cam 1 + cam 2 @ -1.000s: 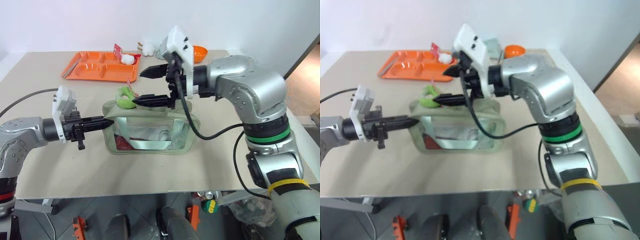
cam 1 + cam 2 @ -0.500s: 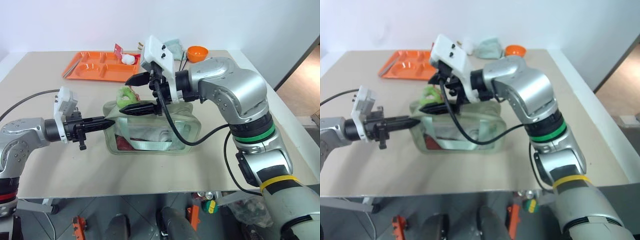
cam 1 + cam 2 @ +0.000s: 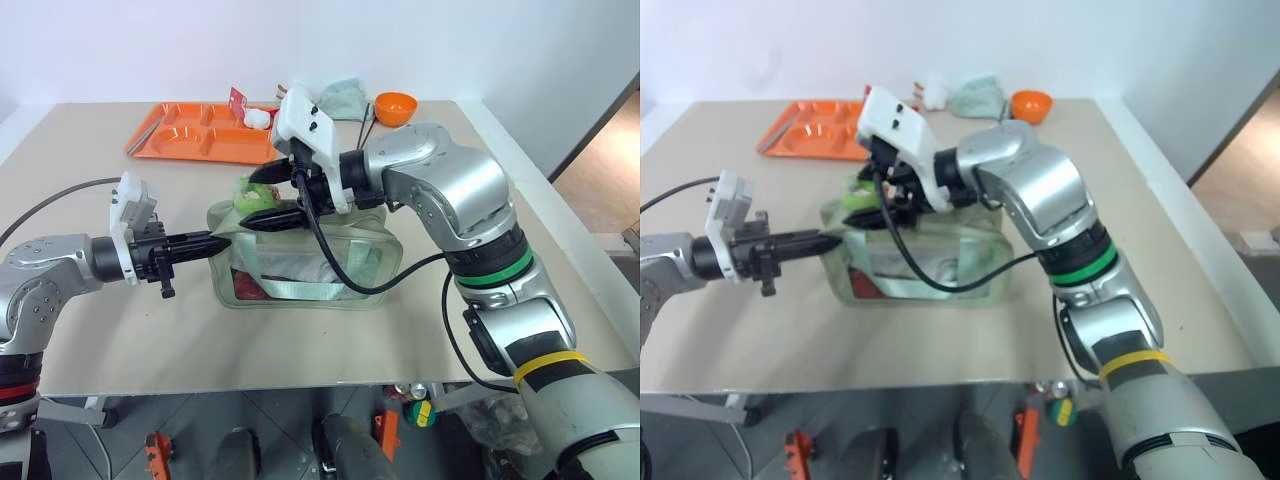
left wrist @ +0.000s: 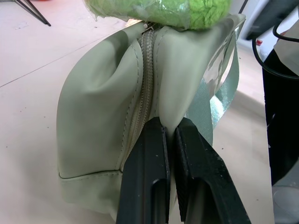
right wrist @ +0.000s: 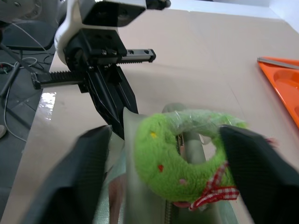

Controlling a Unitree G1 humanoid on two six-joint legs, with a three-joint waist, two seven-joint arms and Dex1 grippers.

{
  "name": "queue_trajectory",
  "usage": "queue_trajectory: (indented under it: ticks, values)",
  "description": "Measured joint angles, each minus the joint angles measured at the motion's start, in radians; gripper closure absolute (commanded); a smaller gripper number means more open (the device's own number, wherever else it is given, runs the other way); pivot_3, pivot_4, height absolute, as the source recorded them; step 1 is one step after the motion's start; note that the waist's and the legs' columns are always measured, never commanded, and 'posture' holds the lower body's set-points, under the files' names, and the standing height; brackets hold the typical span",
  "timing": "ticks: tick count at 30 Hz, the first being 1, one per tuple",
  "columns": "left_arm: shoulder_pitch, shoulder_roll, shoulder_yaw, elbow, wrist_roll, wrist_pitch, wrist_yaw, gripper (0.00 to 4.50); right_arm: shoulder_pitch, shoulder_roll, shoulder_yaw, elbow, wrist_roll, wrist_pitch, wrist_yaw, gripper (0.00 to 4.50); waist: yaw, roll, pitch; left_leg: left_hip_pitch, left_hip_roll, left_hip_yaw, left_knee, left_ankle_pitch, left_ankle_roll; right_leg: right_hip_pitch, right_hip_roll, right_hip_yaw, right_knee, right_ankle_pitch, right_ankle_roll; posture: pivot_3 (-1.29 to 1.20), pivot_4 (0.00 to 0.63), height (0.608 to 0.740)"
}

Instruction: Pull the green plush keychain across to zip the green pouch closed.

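Left eye view: the left gripper (image 3: 222, 240) is reaching level from the left, fingers pressed together pinching the end fabric of the green pouch (image 3: 300, 255), which is sitting mid-table (image 3: 120, 320) with bare tabletop all around. The right gripper (image 3: 262, 195) is angling down from the right, fingers spread either side of the green plush keychain (image 5: 182, 151) at the pouch's left top end. Contact is hard to judge.
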Motion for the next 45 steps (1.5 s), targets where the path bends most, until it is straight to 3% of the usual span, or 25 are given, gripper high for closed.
queue_trajectory:
  ticks: [3, 8, 22, 32, 36, 43, 45]
  values:
    - [0.000, 0.000, 0.000, 0.000, 0.000, 0.000, 0.001, 4.50, 0.000, 0.000, 0.000, 0.010, -0.011, -0.012, 0.004, 3.02, 0.000, 0.000, 0.000, 0.000, 0.000, 0.000, 0.000, 0.000, 0.000, 0.000, 0.000, 0.000, 0.000, 0.000, 0.000, 0.00, 0.150, 0.740]
    - [0.000, 0.000, 0.000, 0.000, 0.000, 0.000, 0.006, 4.50, 0.000, 0.000, 0.000, 0.016, -0.024, -0.026, 0.012, 4.46, 0.000, 0.000, 0.000, 0.000, 0.000, 0.000, 0.000, 0.000, 0.000, 0.000, 0.000, 0.000, 0.000, 0.000, 0.000, 0.00, 0.150, 0.740]
    - [-0.010, -0.008, 0.001, 0.013, 0.001, -0.007, 0.005, 4.50, -0.001, -0.052, -0.016, 0.048, -0.039, -0.042, 0.050, 4.46, 0.002, 0.000, 0.000, 0.000, 0.000, 0.000, 0.000, 0.000, 0.000, 0.000, -0.001, 0.000, 0.000, 0.000, 0.000, 0.00, 0.150, 0.740]
    - [-0.017, -0.014, -0.001, 0.015, 0.004, -0.014, -0.002, 4.50, 0.041, -0.436, -0.077, 0.054, -0.103, -0.242, 0.231, 4.46, 0.008, 0.000, 0.000, 0.000, -0.001, 0.001, -0.001, 0.000, 0.001, 0.000, -0.001, 0.001, -0.001, -0.001, 0.001, 0.00, 0.150, 0.740]
    - [-0.021, -0.014, -0.003, 0.024, 0.007, -0.014, -0.005, 4.50, 0.081, -0.525, -0.095, 0.049, -0.130, -0.325, 0.278, 4.46, 0.007, 0.000, 0.000, 0.001, -0.001, 0.001, -0.001, 0.000, 0.001, 0.000, 0.000, 0.001, -0.001, -0.001, 0.001, 0.00, 0.150, 0.740]
    - [-0.037, -0.014, -0.016, 0.033, 0.013, -0.023, -0.028, 4.50, 0.207, -0.739, -0.097, 0.013, -0.298, -0.653, 0.325, 4.46, 0.008, 0.000, 0.000, 0.000, -0.002, 0.002, -0.001, 0.000, 0.000, 0.000, -0.001, 0.002, -0.001, -0.001, 0.001, 0.00, 0.150, 0.740]
    - [-0.044, -0.017, -0.028, 0.033, 0.013, -0.024, -0.031, 4.50, 0.215, -0.742, -0.097, 0.014, -0.327, -0.704, 0.319, 4.46, 0.004, 0.000, 0.000, 0.001, -0.002, 0.003, -0.001, 0.000, 0.000, 0.000, -0.001, 0.003, -0.001, -0.001, 0.001, 0.00, 0.150, 0.740]
